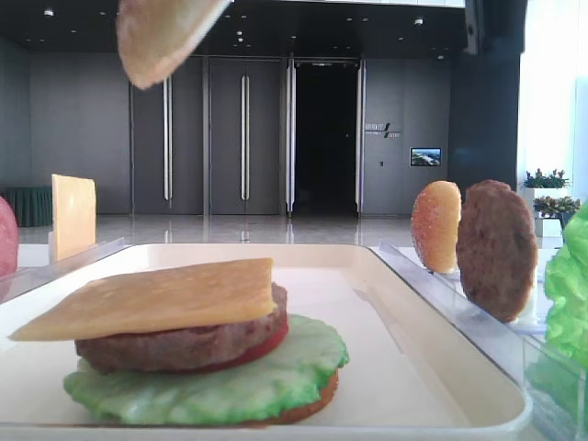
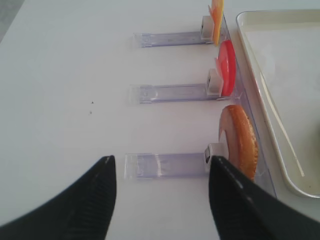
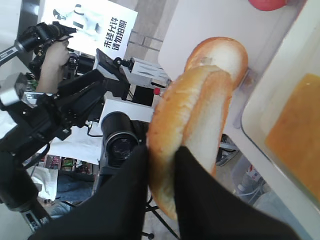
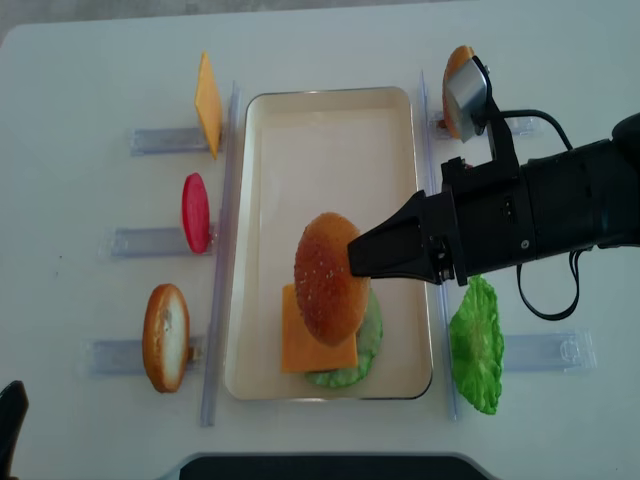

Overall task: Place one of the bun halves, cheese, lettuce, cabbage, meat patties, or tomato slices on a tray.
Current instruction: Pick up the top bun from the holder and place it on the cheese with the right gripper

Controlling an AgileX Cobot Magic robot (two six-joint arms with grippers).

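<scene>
Black fingers [image 3: 150, 195] of right end effector [image 4: 352, 257] clamped on bun top [image 4: 328, 275], tilted on edge, raised above stack of cheese [image 4: 316, 340], patty [image 1: 184, 344], tomato [image 1: 262, 349], lettuce [image 4: 370, 335] on tray [image 4: 330, 130]. Left end effector [image 2: 162, 192] spread apart over desk [image 2: 65, 75], left of tray, empty.

On the shallow cream-white tray [image 1: 432, 386], a green lettuce leaf [image 1: 211, 386], brown patty [image 1: 175, 344] and yellow cheese square [image 1: 156, 299] are stacked. A pale bun half [image 1: 161, 37] hangs high above the stack.
</scene>
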